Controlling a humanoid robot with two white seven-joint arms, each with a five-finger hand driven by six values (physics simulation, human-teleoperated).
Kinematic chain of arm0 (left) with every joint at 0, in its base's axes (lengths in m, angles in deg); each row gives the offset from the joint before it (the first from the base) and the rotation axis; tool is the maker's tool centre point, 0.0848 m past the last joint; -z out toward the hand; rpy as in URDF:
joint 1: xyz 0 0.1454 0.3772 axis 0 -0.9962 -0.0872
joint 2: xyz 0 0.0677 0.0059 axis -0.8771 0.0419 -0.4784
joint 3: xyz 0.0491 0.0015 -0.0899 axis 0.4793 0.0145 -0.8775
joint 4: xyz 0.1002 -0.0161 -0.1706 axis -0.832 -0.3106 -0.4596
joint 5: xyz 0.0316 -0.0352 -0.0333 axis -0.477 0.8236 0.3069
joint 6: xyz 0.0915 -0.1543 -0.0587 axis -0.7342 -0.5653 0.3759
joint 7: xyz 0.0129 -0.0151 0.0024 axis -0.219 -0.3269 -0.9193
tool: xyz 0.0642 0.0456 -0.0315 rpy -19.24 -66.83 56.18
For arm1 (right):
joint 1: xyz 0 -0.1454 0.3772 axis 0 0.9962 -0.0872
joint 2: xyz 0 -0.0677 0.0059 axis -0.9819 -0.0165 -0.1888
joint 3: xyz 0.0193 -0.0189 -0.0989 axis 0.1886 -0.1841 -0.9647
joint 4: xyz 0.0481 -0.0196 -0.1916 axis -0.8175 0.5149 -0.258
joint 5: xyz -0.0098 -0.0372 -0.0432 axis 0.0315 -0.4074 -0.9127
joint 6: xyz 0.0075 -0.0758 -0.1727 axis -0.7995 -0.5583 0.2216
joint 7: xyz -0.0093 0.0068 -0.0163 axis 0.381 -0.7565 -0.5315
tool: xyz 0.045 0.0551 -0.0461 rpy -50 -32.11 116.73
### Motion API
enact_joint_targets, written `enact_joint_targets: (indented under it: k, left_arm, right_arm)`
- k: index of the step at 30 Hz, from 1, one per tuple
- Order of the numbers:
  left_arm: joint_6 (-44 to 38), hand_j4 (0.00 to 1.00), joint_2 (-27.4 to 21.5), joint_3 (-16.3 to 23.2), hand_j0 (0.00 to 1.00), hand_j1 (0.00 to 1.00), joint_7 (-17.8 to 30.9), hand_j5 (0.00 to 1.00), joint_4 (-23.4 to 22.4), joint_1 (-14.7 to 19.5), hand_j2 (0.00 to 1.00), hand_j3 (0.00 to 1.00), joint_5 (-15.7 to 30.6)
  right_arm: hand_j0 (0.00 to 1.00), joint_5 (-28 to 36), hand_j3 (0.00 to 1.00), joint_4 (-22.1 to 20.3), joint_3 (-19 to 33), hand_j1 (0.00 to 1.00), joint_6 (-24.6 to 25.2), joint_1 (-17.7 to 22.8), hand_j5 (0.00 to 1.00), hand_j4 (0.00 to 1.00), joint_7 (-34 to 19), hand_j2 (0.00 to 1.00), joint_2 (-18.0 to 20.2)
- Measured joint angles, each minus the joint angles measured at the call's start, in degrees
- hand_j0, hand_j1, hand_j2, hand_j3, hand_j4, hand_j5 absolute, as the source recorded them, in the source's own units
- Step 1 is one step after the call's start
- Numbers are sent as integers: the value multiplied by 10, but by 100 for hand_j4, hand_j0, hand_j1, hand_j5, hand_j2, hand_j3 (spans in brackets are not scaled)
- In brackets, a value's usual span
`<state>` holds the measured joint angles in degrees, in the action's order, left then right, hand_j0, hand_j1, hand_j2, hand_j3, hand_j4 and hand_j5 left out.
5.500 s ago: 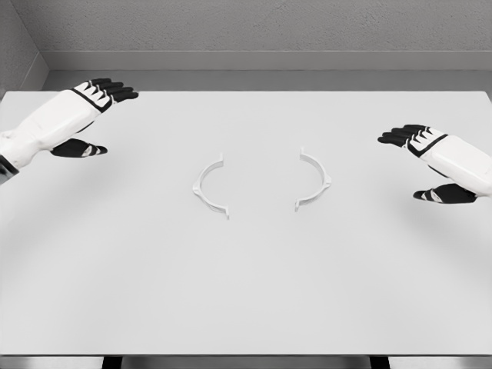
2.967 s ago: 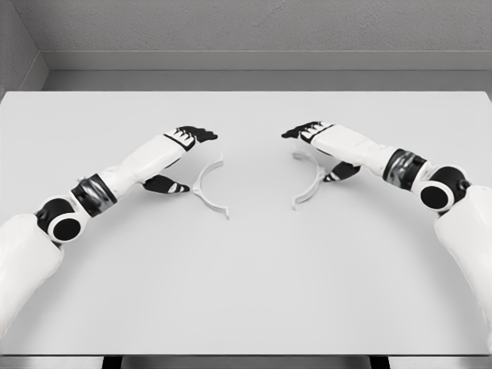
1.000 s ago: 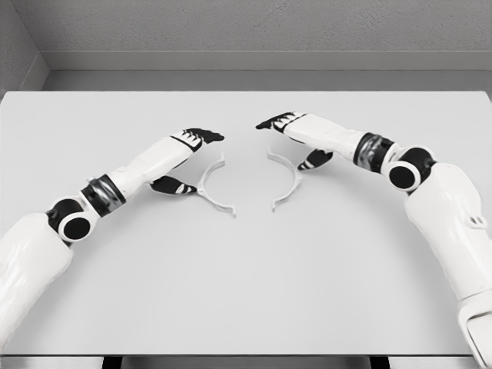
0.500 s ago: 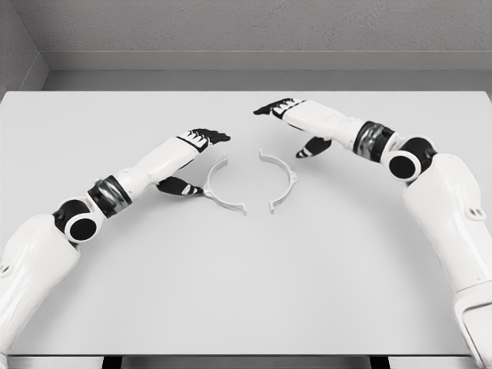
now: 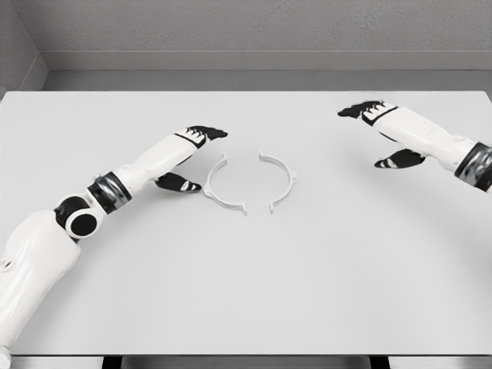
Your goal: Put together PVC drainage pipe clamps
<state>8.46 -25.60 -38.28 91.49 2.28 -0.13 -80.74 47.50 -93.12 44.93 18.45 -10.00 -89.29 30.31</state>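
Two white half-ring clamp pieces lie on the white table (image 5: 246,292) near its middle. The left clamp half (image 5: 221,190) and the right clamp half (image 5: 281,179) face each other, their ends close but with small gaps between them. My left hand (image 5: 194,157) is open, its black fingers stretched above the left half's far end and its thumb just left of the piece; I cannot tell whether it touches. My right hand (image 5: 378,132) is open and hangs well to the right of the right half, holding nothing.
The table's far edge meets a grey wall ledge (image 5: 261,61). Only the two clamp halves lie on the table surface.
My right hand has drawn back to the right, away from the right clamp half. Over the earlier frames both halves were pushed closer together. The left hand has hardly moved.
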Motion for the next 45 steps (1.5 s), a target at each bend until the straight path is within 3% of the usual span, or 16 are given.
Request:
enact_joint_targets:
  k: [3, 10, 45]
  left_arm:
    - [0, 100, 5, 0, 100, 100, 0, 100, -3, 3, 100, 100, 0]
    - [0, 100, 14, 1, 100, 100, 0, 100, -10, 5, 100, 100, 0]
    - [0, 100, 47, 1, 100, 100, 0, 100, -7, 3, 100, 100, -1]
  right_arm:
    - [100, 17, 100, -32, 57, 100, 0, 69, 100, 100, 0, 100, 19]
    - [100, 27, 100, -44, 124, 100, 1, 84, 100, 100, 0, 100, 26]
    - [100, 28, 100, -44, 134, 100, 1, 84, 100, 100, 1, 100, 24]
